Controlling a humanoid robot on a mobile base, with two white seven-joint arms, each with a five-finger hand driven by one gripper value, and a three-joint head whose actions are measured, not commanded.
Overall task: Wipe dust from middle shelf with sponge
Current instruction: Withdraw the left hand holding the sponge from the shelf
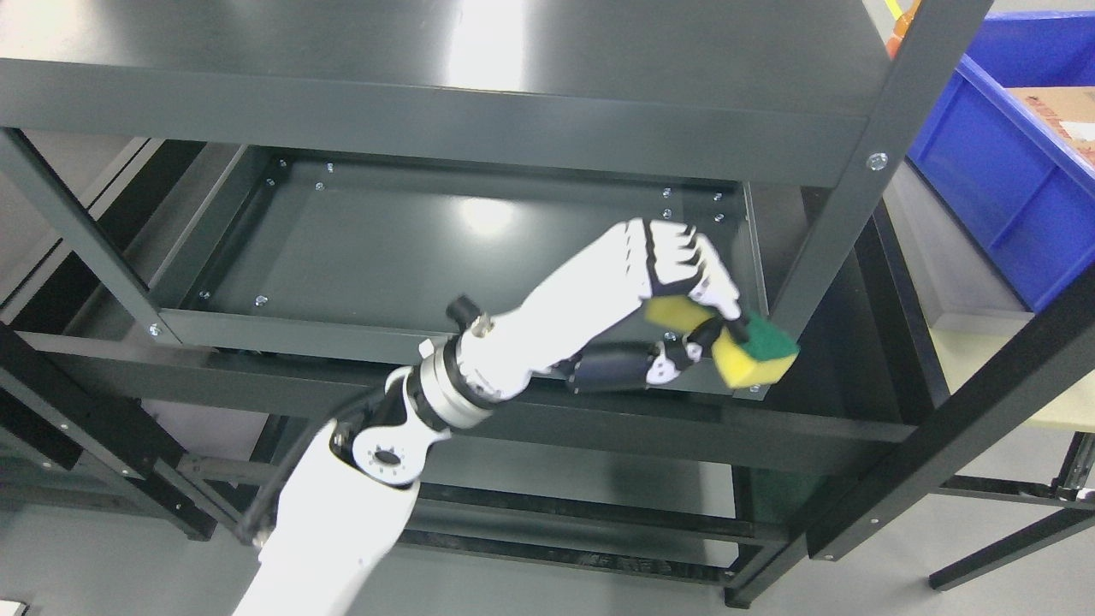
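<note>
So the white left robot hand (pixel 676 282) has its fingers curled tight around a yellow sponge with a green scrub side (pixel 753 351), thumb underneath and the other fingers over the top. Most of the sponge pokes out past the fingertips toward the right. It sits right at the front right corner of the dark grey metal middle shelf (pixel 428 248), close to the slanted corner post (pixel 847 197). Rest of the shelf surface runs open to the left and back. A blue plastic bin (pixel 1001 162) is off beyond the rack's right side.
</note>
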